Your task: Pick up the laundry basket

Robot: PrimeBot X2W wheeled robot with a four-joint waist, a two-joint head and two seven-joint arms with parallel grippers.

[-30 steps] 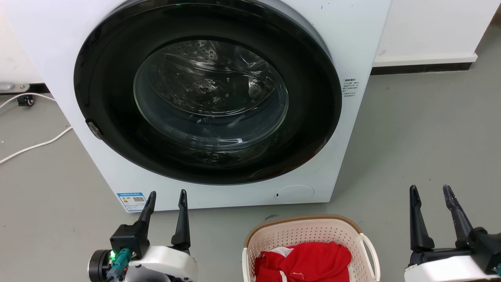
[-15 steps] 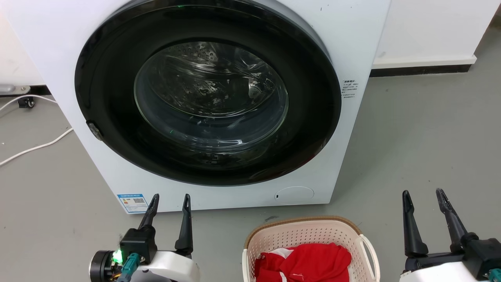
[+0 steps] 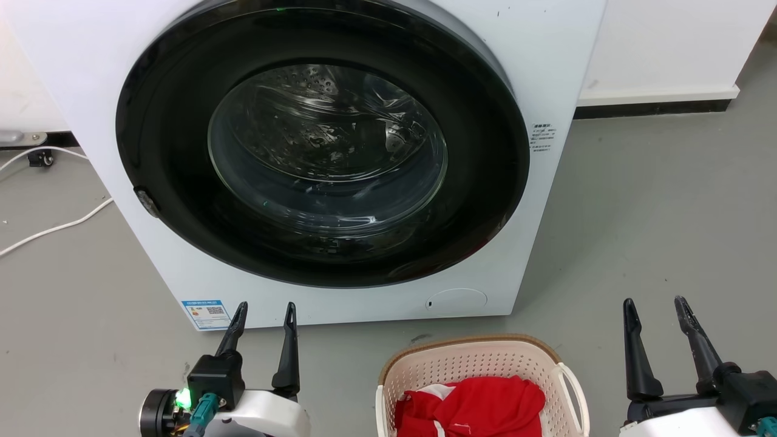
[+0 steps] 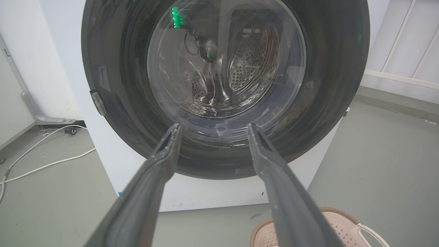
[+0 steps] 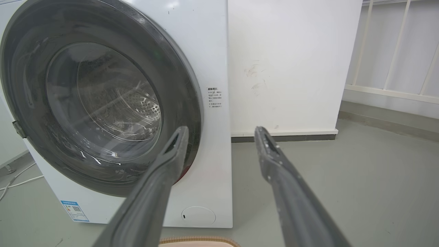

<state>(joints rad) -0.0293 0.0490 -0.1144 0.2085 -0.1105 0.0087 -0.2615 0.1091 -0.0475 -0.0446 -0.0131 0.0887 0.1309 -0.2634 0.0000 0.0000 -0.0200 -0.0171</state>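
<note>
Laundry basket (image 3: 479, 364) sits between the spread, empty left claw (image 3: 266, 312) and right claw (image 3: 654, 306)

Grey floor (image 3: 637, 212) bears washing machine (image 3: 322, 164), laundry basket (image 3: 467, 364), white cable (image 3: 54, 226).

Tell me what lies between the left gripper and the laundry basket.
Only bare grey floor. The head view shows that stretch, from the left gripper across to the laundry basket.

On the washing machine's (image 3: 549, 67) white front, a blue-edged sticker (image 3: 204, 312) with a QR code sits at seven o'clock from the door (image 3: 322, 145), and a small block of dark print (image 3: 542, 138) at three o'clock. Both are too small to read.
</note>
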